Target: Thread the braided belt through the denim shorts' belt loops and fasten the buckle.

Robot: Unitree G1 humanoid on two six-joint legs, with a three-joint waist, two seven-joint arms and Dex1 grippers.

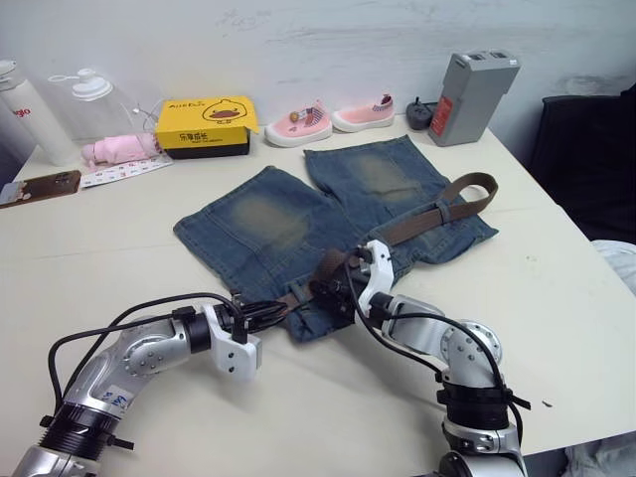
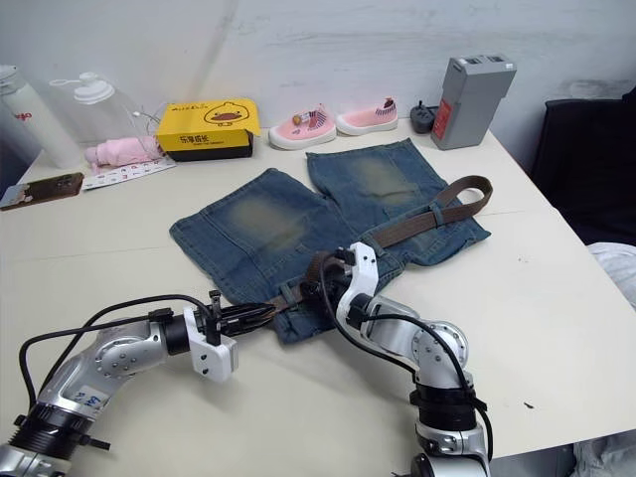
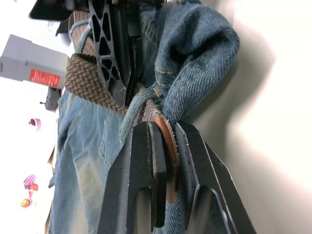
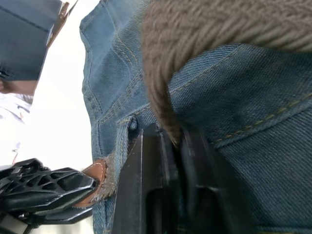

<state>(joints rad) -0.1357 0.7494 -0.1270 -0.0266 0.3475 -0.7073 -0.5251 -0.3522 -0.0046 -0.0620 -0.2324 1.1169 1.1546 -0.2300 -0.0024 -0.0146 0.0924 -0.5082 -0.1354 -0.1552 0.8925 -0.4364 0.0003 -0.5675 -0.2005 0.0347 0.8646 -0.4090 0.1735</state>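
The denim shorts [image 1: 268,224] lie flat on the white table, waistband toward me. The braided belt [image 1: 427,217] runs along the waistband from a bend at the far right [image 1: 479,185], under a belt loop [image 2: 434,211], to the near left corner. My left gripper [image 1: 281,312] is shut on the belt's brown leather tip [image 3: 168,146], which pokes out of a denim loop [image 3: 141,105]. Just to its right, my right gripper [image 1: 330,288] is shut on the braided belt [image 4: 168,112] at the waistband. I cannot make out the buckle.
Along the back of the table stand a yellow box [image 1: 206,124], small pink shoes [image 1: 298,124], a grey battery pack [image 1: 472,94], plastic bottles [image 1: 25,109], a pink bundle [image 1: 119,149] and a phone [image 1: 40,186]. A dark chair [image 1: 586,149] sits beyond the right edge.
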